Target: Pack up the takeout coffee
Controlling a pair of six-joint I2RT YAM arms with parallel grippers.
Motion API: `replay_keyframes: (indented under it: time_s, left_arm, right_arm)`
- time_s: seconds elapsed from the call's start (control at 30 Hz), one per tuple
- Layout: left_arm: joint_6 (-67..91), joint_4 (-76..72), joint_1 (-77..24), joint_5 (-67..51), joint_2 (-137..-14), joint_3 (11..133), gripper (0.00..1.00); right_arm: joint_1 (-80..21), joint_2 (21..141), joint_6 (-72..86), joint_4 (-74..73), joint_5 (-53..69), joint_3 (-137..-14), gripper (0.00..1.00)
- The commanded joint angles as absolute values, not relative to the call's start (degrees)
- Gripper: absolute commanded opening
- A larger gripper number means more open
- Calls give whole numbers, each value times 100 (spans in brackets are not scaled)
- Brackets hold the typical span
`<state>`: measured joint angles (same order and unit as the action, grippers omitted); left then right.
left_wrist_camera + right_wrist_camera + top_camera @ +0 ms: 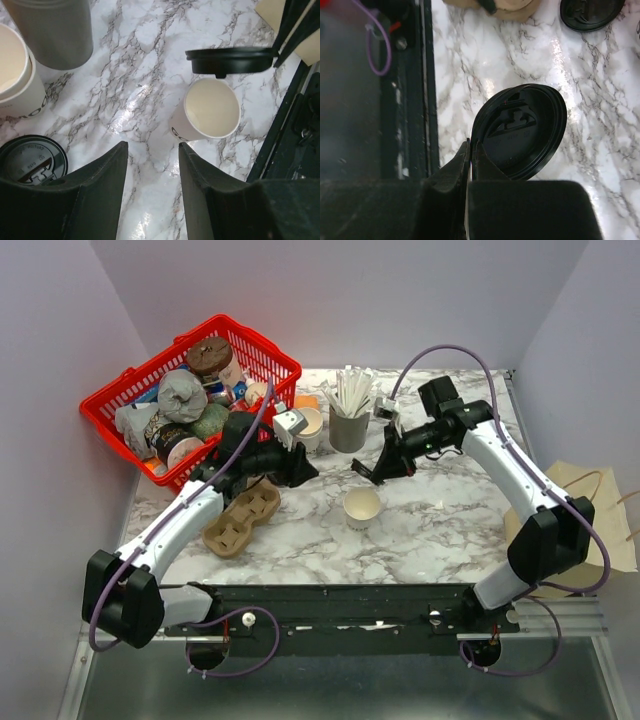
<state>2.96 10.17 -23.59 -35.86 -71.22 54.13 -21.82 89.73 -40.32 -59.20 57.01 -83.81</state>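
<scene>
A small cream-white paper cup [362, 507] stands open on the marble table, with no lid on it. It also shows in the left wrist view [210, 110]. My right gripper [373, 476] is shut on the rim of a round black lid [520, 132] and holds it tilted a little above and behind the cup. The lid also shows in the left wrist view [230, 60], just over the cup's far edge. My left gripper [308, 468] is open and empty, well above the table to the left of the cup [152, 145].
A red basket [262, 348] full of items stands at the back left. A cardboard cup carrier [242, 518] lies left of the cup. A grey cup of white sticks [349, 425], a stack of cream cups [310, 428] and a spare black lid [32, 160] are behind.
</scene>
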Motion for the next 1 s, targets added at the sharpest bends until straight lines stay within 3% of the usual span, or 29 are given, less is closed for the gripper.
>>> replay_keyframes:
  time_s: [0.0, 0.27, 0.97]
  left_arm:
    - [-465, 835, -2654, -3350, -7031, 5388, 56]
    - [-729, 739, -3094, -3164, -7172, 5379, 60]
    - [-862, 273, -3612, -3287, -7655, 5511, 62]
  right_arm:
    - [-2030, 9105, -2779, -5669, 7574, -8464, 4]
    - [-1916, 9061, 446, -2895, 9122, -6568, 5]
    - [-1450, 9729, 1090, -2505, 8815, -6363, 6]
